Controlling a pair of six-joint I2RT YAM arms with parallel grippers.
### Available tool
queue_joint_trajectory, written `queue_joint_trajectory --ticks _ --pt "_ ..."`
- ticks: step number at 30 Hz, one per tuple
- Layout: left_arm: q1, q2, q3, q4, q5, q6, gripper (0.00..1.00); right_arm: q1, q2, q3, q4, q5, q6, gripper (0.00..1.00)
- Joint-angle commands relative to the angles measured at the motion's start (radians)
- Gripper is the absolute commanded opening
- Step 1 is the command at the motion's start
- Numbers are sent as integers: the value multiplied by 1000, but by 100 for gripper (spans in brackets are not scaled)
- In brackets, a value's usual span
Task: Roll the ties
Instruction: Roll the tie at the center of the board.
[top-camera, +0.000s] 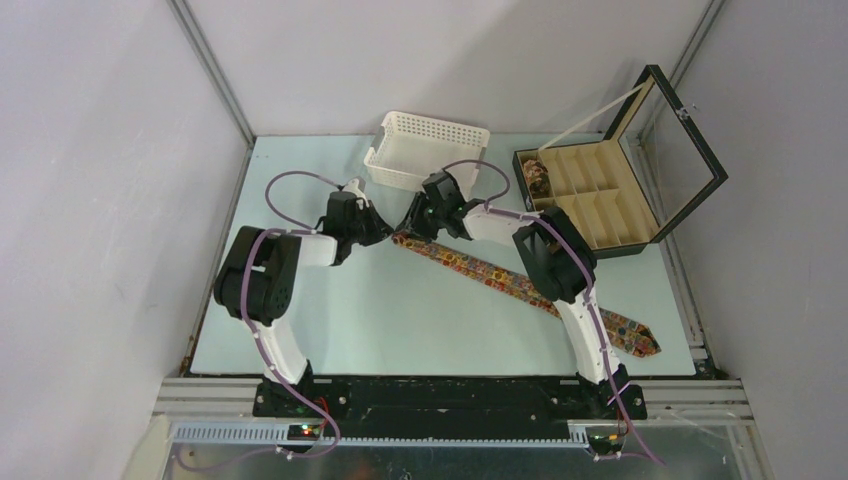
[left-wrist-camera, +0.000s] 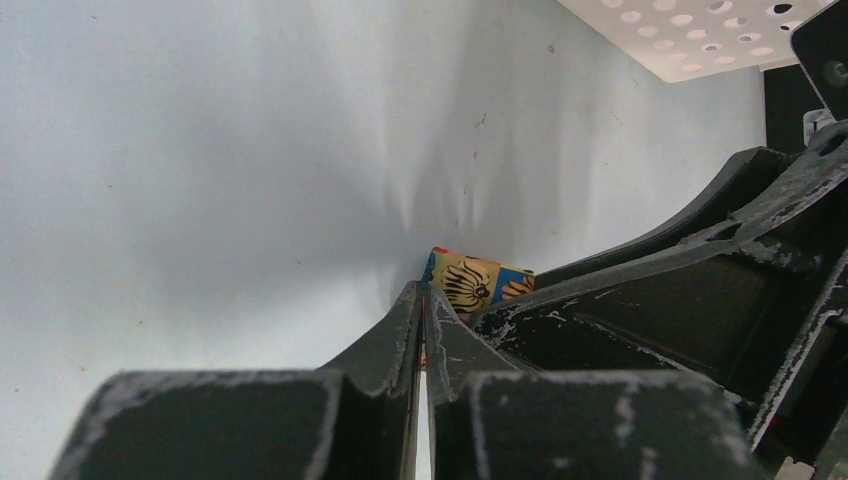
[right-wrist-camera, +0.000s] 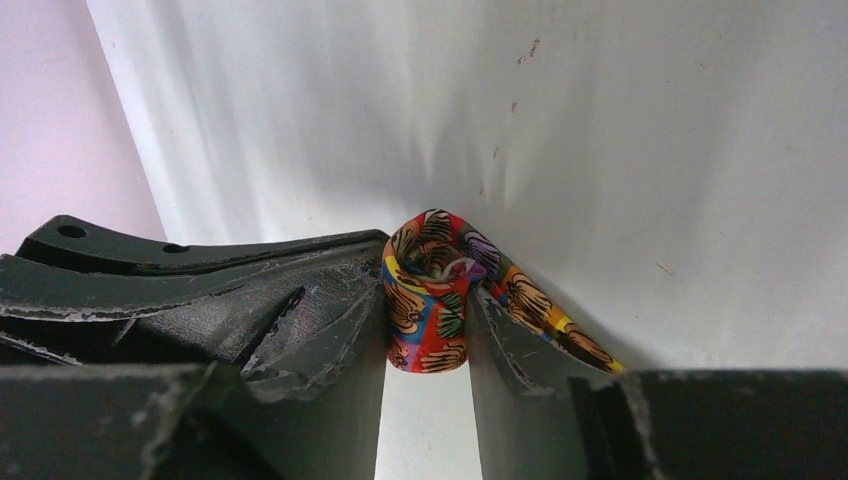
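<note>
between the fingers of the right gripper (right-wrist-camera: 428, 335) the tie (right-wrist-camera: 430, 290) is grasped at its small rolled end; the left gripper (left-wrist-camera: 424, 300) is clenched just beside. best to hold the coil snug and square, rolling along the flat strip across the table (top-camera: 400, 320).

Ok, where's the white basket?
In the top view, the white basket sits at the table's far edge, near the middle, just left of the open black box.

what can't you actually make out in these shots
- Top view: the tie's rolled end, covered by the left hand and right hand.
- Left wrist: most of the tie, behind the shut fingers; whether they pinch it is unclear.
- Top view: the coil in the box, too small to read its pattern.
</note>
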Motion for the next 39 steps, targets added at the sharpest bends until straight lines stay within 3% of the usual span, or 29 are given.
queue_joint_trajectory --ticks 1,11,14,21,32,39 --pt "4 -3 32 23 18 3 7 -2 1 -33 89 -30 16 34" --pt "6 -25 24 30 34 12 7 -7 -35 -140 236 -67 27 28" --pt "6 -32 16 38 40 14 7 -10 -45 -171 265 -66 22 31" --pt "4 -55 -8 74 75 12 8 -14 -61 -192 255 -52 2 34" --pt "3 -88 -37 82 81 16 8 -20 -70 -212 255 -41 -4 25" --pt "-7 -128 -86 93 91 6 7 -24 -68 -215 250 -39 4 28"
